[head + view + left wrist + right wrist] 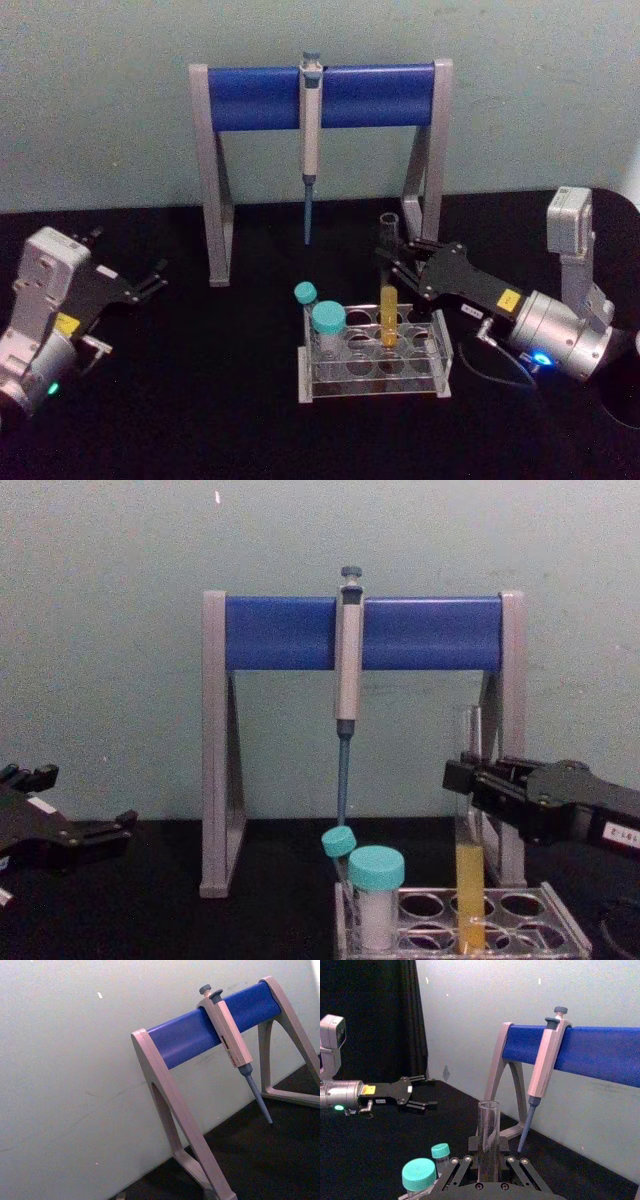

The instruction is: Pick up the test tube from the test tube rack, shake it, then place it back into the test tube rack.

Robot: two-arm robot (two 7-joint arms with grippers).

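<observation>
The test tube (388, 315) is a long, slim tube of clear glass, open at the top and round at the bottom, with yellow-orange liquid filling nearly its lower half. It stands upright in the test tube rack (437, 362), a low clear plastic block with rows of round holes on top. The rack sits on the black desk (200, 400) in front of me, and the tube rises far above the rack's top. Its foot sits in a hole in the rack's right half, to the right of the capped tubes.

My right claw (390, 260) reaches in from my right and is pinching the tube on its bare upper part, above the liquid. In the right wrist view a pad lies against the glass on each side. My left claw (425, 1092) rests low over the desk on my left, well apart from the rack, its fingers spread and holding nothing.

By my count there is one test tube and one rack. Two teal-capped tubes stand in the rack: one wide tube (328, 320) with white contents, and one thin tube (305, 293) leaning just behind it. One pipette (311, 130) hangs tip down from the blue bar of one grey-and-blue stand (250, 95), which is behind the rack against the pale wall
</observation>
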